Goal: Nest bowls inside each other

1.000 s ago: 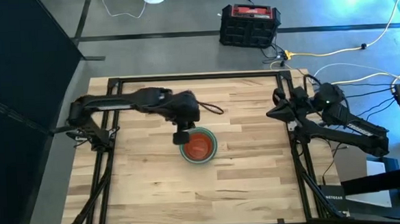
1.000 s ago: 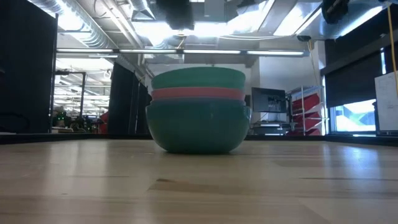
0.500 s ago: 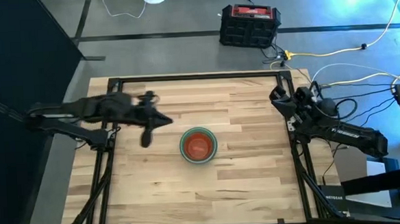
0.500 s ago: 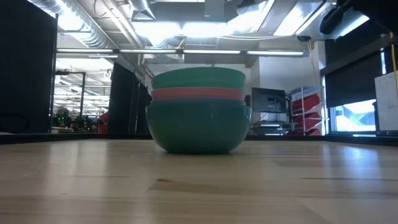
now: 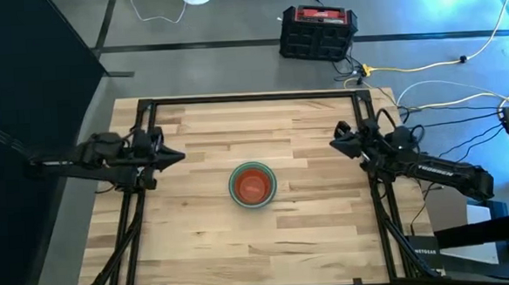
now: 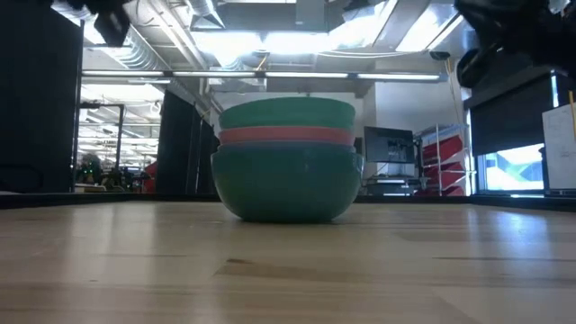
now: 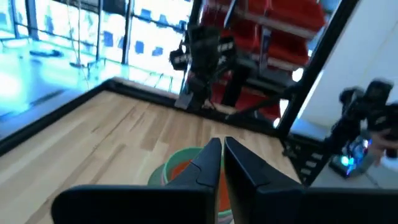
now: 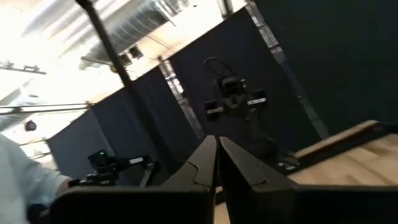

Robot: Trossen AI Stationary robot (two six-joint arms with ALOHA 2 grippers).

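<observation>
The bowls (image 5: pixel 253 184) stand nested in one stack in the middle of the table, resting on the bottom of the outermost teal bowl (image 6: pixel 286 184). In the low view a pink rim (image 6: pixel 286 136) and a green bowl (image 6: pixel 286 113) show above it; from above the orange-red bowl (image 5: pixel 253 186) sits innermost. My left gripper (image 5: pixel 178 155) is shut at the table's left edge, pointing level toward the stack (image 7: pixel 180 169), touching nothing. My right gripper (image 5: pixel 335 138) is shut at the right edge, tipped slightly upward, holding nothing.
Black frame rails (image 5: pixel 138 210) run along the table's left and right sides, where both arms sit. A red and black case (image 5: pixel 317 31) and cables (image 5: pixel 425 64) lie on the floor beyond the far edge. Bare wood surrounds the stack.
My left gripper has drawn back from just beside the stack toward the table's left edge, turning from pointing down to level, and stays shut. My right gripper has sunk a little at the right edge and tipped. The stack has not moved.
</observation>
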